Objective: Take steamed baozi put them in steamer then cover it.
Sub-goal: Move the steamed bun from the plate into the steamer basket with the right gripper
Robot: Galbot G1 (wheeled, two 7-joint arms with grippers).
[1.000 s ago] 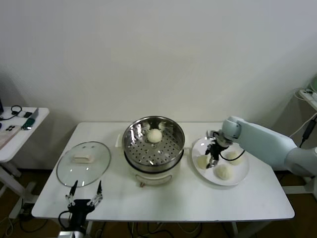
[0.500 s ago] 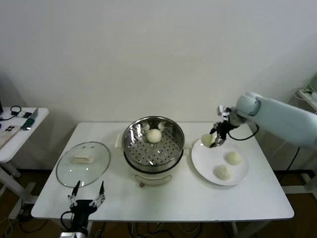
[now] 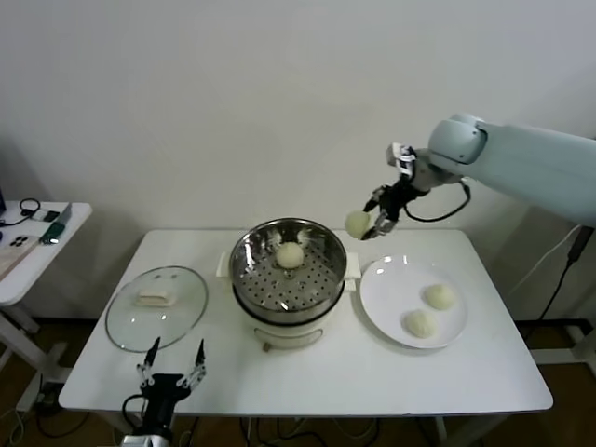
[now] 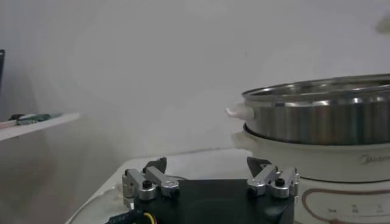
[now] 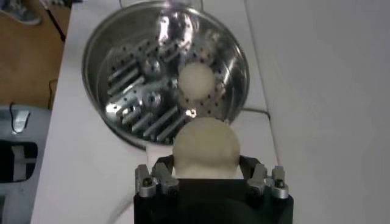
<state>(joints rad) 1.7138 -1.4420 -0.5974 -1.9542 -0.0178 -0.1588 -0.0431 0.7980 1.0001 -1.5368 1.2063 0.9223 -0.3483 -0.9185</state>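
My right gripper (image 3: pixel 371 222) is shut on a cream-white baozi (image 3: pixel 358 223), held in the air just right of the steamer (image 3: pixel 289 265) rim. In the right wrist view the held baozi (image 5: pixel 204 146) fills the right gripper (image 5: pixel 205 164), with the steamer (image 5: pixel 122 55) below it. One baozi (image 3: pixel 291 254) lies in the steel basket, towards its back. Two more baozi (image 3: pixel 440 296) (image 3: pixel 419 322) rest on the white plate (image 3: pixel 386 289). The glass cover (image 3: pixel 156 306) lies flat on the table left of the steamer. My left gripper (image 3: pixel 172 365) hovers open at the table's front edge, near the cover.
A small side table (image 3: pixel 33 244) with cables stands at the far left. The white work table (image 3: pixel 307 377) has free room in front of the steamer. In the left wrist view, the steamer (image 4: pixel 317 115) on its cream pot base stands ahead of the open left gripper (image 4: pixel 210 178).
My right gripper lifted a baozi off the plate and carried it up and left towards the steamer. The left gripper shifted slightly forward and right.
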